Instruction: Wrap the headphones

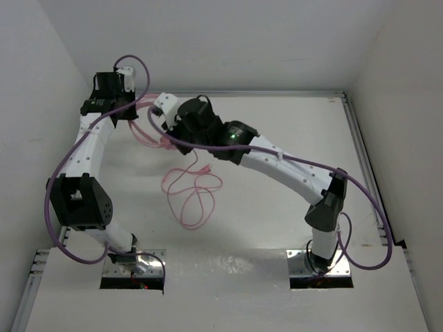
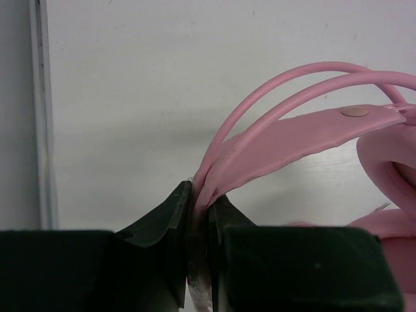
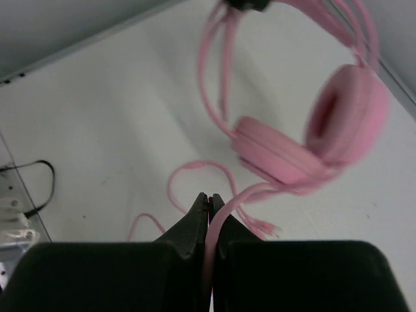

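Pink headphones [image 3: 286,153] hang over the far left of the table [image 1: 277,228]. We see the left claw [image 2: 200,211] clamped on their headband [image 2: 292,140]. The right claw [image 3: 208,203] pinches the cord [image 3: 224,207], whose loops lie mid-table.

headphones [image 3: 344,117]: smooth pink plastic, padded cups | table [image 1: 277,228]: smooth white

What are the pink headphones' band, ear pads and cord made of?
The band looks like smooth matte plastic or rubber, with a round rivet and thin glossy hoops above it. The ear pads are probably foam under a soft skin, since they look puffy and rounded, though they are blurred. The cord looks like thin, bendy, rubbery plastic and lies in loose loops.
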Motion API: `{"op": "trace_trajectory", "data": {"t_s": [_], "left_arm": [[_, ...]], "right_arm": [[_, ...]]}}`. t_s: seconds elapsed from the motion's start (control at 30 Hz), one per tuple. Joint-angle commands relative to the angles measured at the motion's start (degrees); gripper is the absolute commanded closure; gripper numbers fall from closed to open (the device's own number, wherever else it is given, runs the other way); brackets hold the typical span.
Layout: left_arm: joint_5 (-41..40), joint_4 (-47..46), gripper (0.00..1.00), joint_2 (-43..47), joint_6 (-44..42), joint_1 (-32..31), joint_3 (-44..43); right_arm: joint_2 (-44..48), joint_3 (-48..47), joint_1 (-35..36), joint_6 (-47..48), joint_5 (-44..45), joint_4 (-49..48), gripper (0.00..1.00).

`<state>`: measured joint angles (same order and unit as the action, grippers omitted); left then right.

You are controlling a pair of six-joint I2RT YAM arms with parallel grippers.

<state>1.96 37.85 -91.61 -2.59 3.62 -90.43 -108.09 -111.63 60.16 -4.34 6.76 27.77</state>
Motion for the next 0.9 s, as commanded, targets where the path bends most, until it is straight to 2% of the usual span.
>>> {"op": "trace_trajectory", "data": {"t_s": [0.0, 0.07, 0.2, 0.33, 0.37, 0.43, 0.5, 0.67, 0.83, 0.87], "left_arm": [[0.07, -7.17, 1.0, 3.81, -17.87, -1.51, 1.13], [3.13, -6.03, 1.0, 4.51, -24.2, -1.77, 1.14], [11.47, -2.18, 1.0, 6.35, -30.54, -3.7, 0.26], [12.55, 2.84, 1.0, 7.93, -33.79, -9.93, 0.08], [11.59, 3.11, 1.0, 8.55, -33.62, -13.08, 0.78], [9.38, 2.24, 1.0, 10.3, -31.35, -15.65, 3.59], [11.47, 2.49, 1.0, 10.93, -28.19, -17.5, 4.04], [13.07, 5.57, 1.0, 9.7, -17.11, -17.5, -2.28], [22.9, 9.43, 1.0, 8.91, -11.66, -17.07, -7.29], [25.0, 10.14, 1.0, 8.65, -11.21, -17.06, -9.22]], "right_arm": [[3.41, -3.85, -5.39, 0.73, -1.84, 13.08, 1.0], [4.38, -3.42, -8.47, 1.43, -1.23, 16.43, 1.0], [4.12, -2.27, -9.36, 10.81, 7.7, 16.71, 1.0], [2.8, -2.88, -10.5, 16.46, 14.93, 8.22, 1.0], [2.63, -3.5, -10.85, 16.9, 14.68, 6.18, 1.0], [2.62, -3.68, -11.29, 17.43, 13.11, 0.05, 1.0], [2.36, -4.03, -11.47, 16.3, 10.99, -3.32, 1.0], [2.36, -1.24, -16.82, 6.13, 8.45, -6.58, 1.0], [3.68, 4.23, -23.58, -2.68, 0.54, -11.24, 1.0], [2.64, 3.54, -24.29, -3.48, -0.34, -11.16, 0.95]]}}
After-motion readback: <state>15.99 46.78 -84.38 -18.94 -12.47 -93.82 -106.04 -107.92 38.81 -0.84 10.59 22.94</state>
